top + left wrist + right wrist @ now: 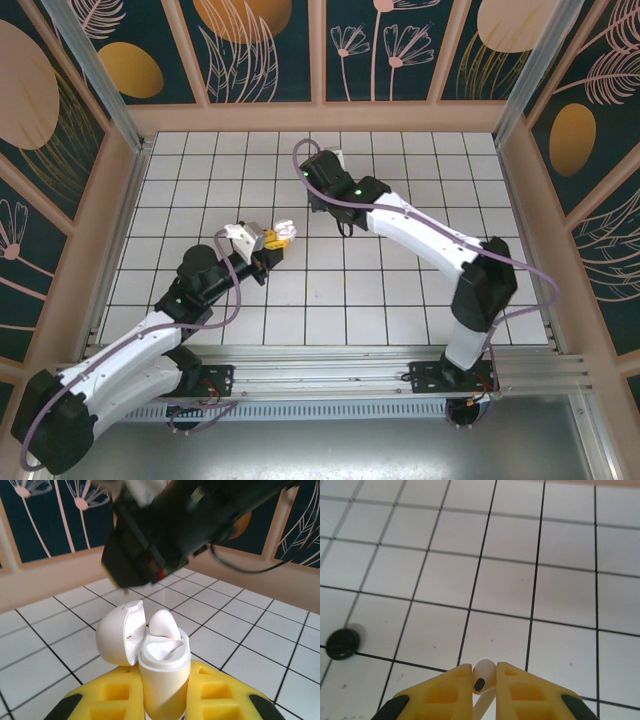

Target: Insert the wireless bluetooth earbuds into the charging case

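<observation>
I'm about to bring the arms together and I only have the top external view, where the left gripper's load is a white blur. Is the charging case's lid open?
Observer: Yes. In the left wrist view the left gripper is shut on the upright charging case, with its lid hinged back to the left.
Operator: Is anything in it yet?
Observer: One white earbud stands in the case's mouth, poking up out of it.
Operator: Does the right gripper hold anything?
Observer: Its wrist view shows the right gripper shut on a whitish earbud above the tiled floor.
</observation>
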`<action>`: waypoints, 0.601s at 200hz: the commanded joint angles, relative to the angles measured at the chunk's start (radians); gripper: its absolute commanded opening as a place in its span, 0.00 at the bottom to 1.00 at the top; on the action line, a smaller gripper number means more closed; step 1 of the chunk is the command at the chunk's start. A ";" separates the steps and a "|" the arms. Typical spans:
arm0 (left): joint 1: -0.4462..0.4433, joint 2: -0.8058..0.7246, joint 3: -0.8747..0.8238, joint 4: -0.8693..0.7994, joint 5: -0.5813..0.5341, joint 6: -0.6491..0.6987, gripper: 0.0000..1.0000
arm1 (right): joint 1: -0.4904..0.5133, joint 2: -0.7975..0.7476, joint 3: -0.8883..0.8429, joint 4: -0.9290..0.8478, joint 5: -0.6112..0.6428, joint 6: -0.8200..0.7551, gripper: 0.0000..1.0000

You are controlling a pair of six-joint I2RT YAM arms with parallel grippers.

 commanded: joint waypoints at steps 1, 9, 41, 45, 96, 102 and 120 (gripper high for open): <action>-0.003 0.047 0.057 0.117 0.046 -0.064 0.00 | 0.026 -0.109 -0.060 0.095 0.048 -0.042 0.14; -0.003 0.069 0.069 0.127 0.050 -0.077 0.00 | 0.033 -0.142 -0.076 0.119 0.047 -0.054 0.14; -0.004 0.153 0.130 0.148 0.075 -0.132 0.00 | 0.085 -0.256 -0.138 0.233 0.029 -0.133 0.14; -0.003 0.161 0.136 0.149 0.080 -0.139 0.00 | 0.090 -0.266 -0.145 0.245 0.023 -0.141 0.14; -0.003 0.245 0.196 0.183 0.095 -0.188 0.00 | 0.150 -0.345 -0.200 0.330 -0.023 -0.198 0.14; -0.003 0.250 0.199 0.189 0.099 -0.195 0.00 | 0.156 -0.348 -0.205 0.337 -0.030 -0.208 0.15; -0.004 0.254 0.204 0.206 0.105 -0.215 0.00 | 0.163 -0.360 -0.229 0.361 -0.071 -0.236 0.15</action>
